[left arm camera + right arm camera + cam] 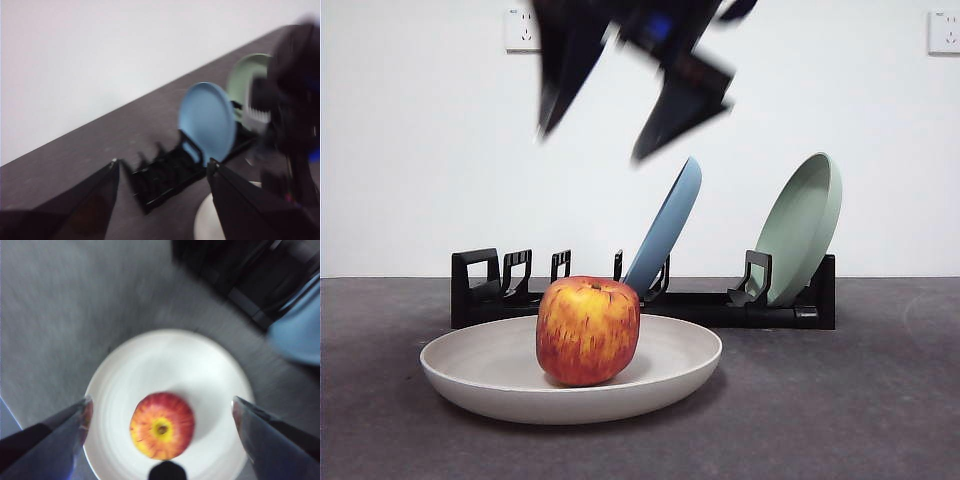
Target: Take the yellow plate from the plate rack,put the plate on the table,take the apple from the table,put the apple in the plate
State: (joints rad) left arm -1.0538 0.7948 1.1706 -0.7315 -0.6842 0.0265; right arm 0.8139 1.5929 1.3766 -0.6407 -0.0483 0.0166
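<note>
Right gripper [610, 130] is motion-blurred; apple [588, 330] hides plate's middle.

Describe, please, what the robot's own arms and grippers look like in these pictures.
The right gripper has two black, glossy, wedge-shaped jaws tapering to points, with a bluish sheen. The left gripper has the same dark, pointed jaws, blurred. In the front view the arm above is black with a blue patch, too blurred for cables or markings.

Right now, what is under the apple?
The apple sits on the cream plate, which lies on the table. The apple covers the spot of plate beneath it. The open right gripper hangs above.
</note>
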